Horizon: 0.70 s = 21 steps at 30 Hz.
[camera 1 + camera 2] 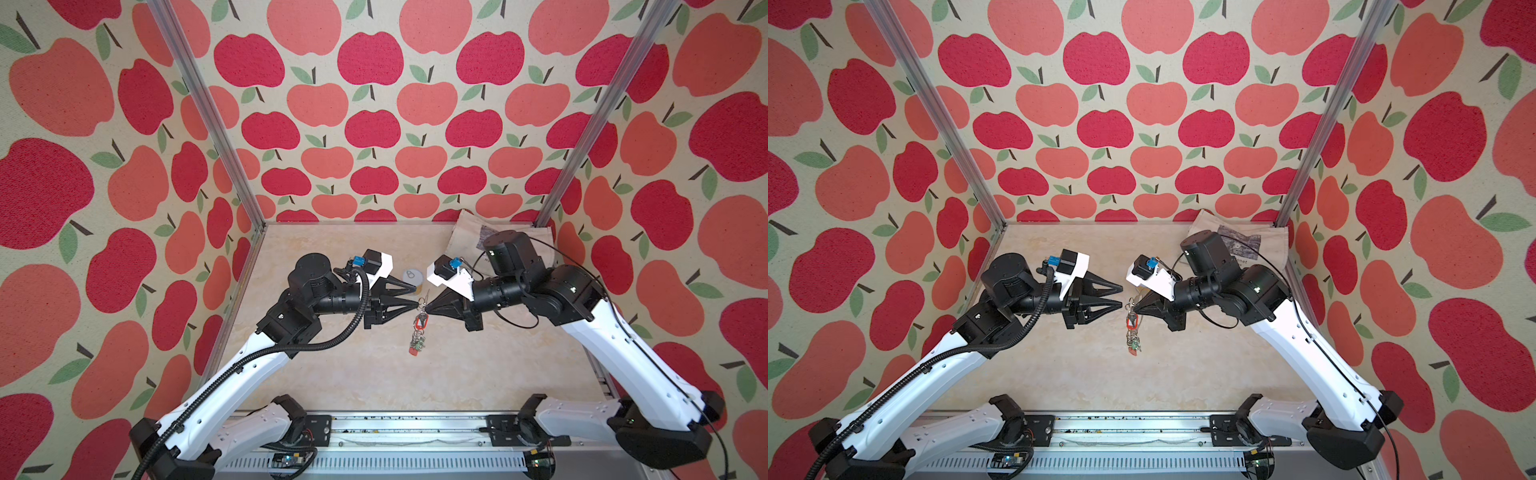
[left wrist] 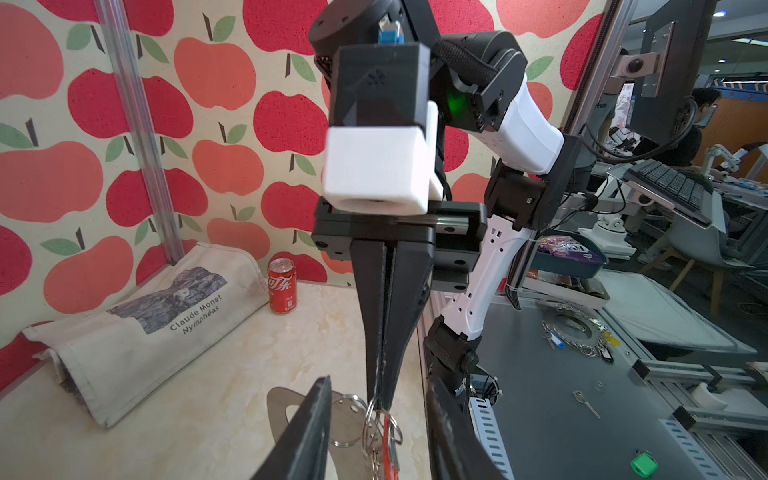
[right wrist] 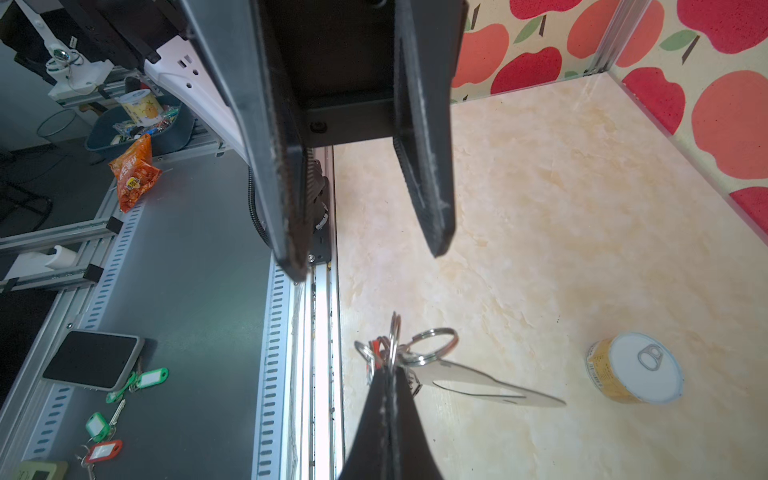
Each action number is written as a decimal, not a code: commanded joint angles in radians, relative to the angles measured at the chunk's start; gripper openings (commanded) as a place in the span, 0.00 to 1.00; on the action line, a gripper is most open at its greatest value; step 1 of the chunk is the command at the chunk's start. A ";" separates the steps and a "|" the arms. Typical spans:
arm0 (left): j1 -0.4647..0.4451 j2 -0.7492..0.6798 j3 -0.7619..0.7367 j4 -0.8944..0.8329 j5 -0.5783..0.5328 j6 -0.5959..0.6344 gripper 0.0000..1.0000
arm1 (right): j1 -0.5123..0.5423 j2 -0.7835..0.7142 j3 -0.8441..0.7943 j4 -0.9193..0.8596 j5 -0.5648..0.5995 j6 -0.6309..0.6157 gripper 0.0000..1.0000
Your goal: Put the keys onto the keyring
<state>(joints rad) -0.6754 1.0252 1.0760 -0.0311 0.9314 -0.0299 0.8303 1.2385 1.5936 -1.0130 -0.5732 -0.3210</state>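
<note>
Over the desk (image 1: 332,374), the two arms are set tip to tip near the middle in both top views. The right end effector (image 1: 428,308) is closed and grips the keyring (image 3: 490,386) at its row of rings (image 3: 432,336). The plate is thereby carried clear of the desk, and the keys (image 1: 419,328) hang in a bunch below the grip. The left end effector (image 1: 416,296) is open and empty. Its fingertips stand just beside the rings and face the right tips, with the ring cluster at the mouth of the gap rather than between the pads. A red tag (image 2: 388,436) is seen among the rings in the left wrist view, so at least one key is judged to be threaded on already. The step in hand is judged to be either the close of a threading action or the approach to one; which of the two cannot be told. If a key is left to fit, the next move calls for the left end effector to come in and close at the rings. The right grip is to be held firm meanwhile, so that the plate does not swing. Whether each hanging key is fully seated on its ring is too small to tell.
</note>
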 commanded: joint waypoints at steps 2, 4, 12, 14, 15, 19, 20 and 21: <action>0.005 0.028 0.060 -0.145 0.088 0.088 0.38 | 0.018 0.009 0.048 -0.051 -0.020 -0.043 0.00; 0.004 0.036 0.071 -0.165 0.107 0.096 0.36 | 0.021 0.011 0.048 -0.054 -0.025 -0.047 0.00; -0.004 0.058 0.100 -0.213 0.144 0.116 0.30 | 0.029 0.021 0.052 -0.065 -0.042 -0.056 0.00; -0.011 0.058 0.113 -0.237 0.143 0.130 0.30 | 0.030 0.022 0.053 -0.064 -0.049 -0.056 0.00; -0.016 0.070 0.117 -0.244 0.138 0.135 0.29 | 0.032 0.022 0.054 -0.064 -0.053 -0.058 0.00; -0.023 0.087 0.119 -0.254 0.117 0.148 0.28 | 0.038 0.020 0.055 -0.065 -0.061 -0.062 0.00; -0.023 0.088 0.118 -0.252 0.110 0.147 0.28 | 0.039 0.020 0.056 -0.065 -0.065 -0.062 0.00; -0.024 0.089 0.116 -0.251 0.105 0.148 0.28 | 0.040 0.019 0.057 -0.065 -0.069 -0.064 0.00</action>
<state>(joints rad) -0.6956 1.1126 1.1709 -0.2581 1.0359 0.0906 0.8623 1.2621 1.6196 -1.0702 -0.5964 -0.3630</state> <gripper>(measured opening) 0.282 0.042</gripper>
